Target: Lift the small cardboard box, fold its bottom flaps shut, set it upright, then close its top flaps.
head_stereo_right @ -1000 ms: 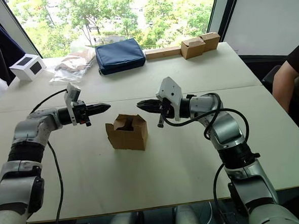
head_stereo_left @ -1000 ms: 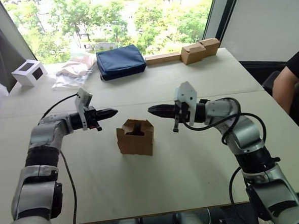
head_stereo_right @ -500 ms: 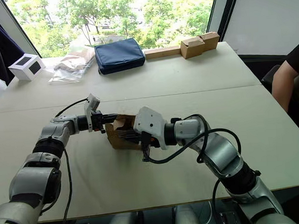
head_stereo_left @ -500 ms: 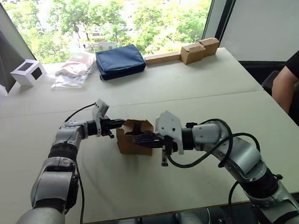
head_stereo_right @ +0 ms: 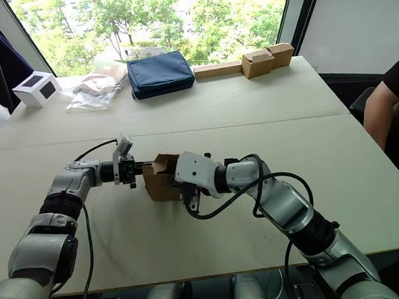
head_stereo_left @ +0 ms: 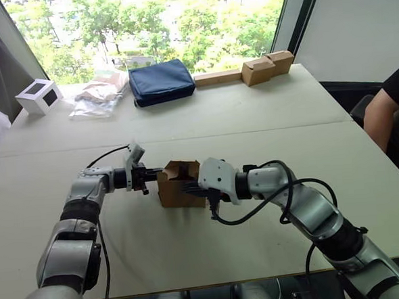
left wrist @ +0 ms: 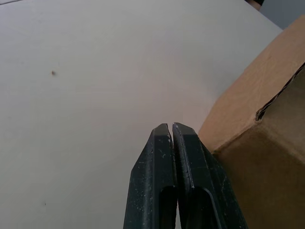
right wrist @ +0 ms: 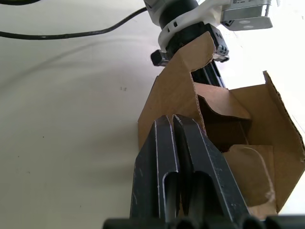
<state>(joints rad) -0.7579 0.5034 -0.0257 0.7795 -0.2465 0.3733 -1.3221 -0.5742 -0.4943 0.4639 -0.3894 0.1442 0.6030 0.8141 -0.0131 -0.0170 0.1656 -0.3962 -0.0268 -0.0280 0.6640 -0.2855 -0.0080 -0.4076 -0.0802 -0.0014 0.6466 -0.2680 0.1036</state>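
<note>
Centrally on the table (head_stereo_left: 272, 233) sits the box (head_stereo_left: 178, 191), plain brown, no print or label readable on it, top flaps (right wrist: 183, 71) standing up and the inside open to view. Pressed at its left side: left gripper (head_stereo_left: 158, 171), fingers (left wrist: 164, 157) closed together with nothing between them, tip just beside the box's corner. Against the box's near right side: right gripper (head_stereo_left: 187, 186), fingers (right wrist: 167, 157) likewise closed together and empty, lying along the cardboard wall below one raised flap. Bottom flaps hidden under the box.

Far back by the window: a blue pouch (head_stereo_left: 160, 82), a clear plastic bag (head_stereo_left: 100, 94), a white box (head_stereo_left: 39, 96) with a dark window, and a row of tan blocks (head_stereo_left: 252, 70); no writing legible on any of them. At the right edge, a person's arm (head_stereo_left: 380, 115).
</note>
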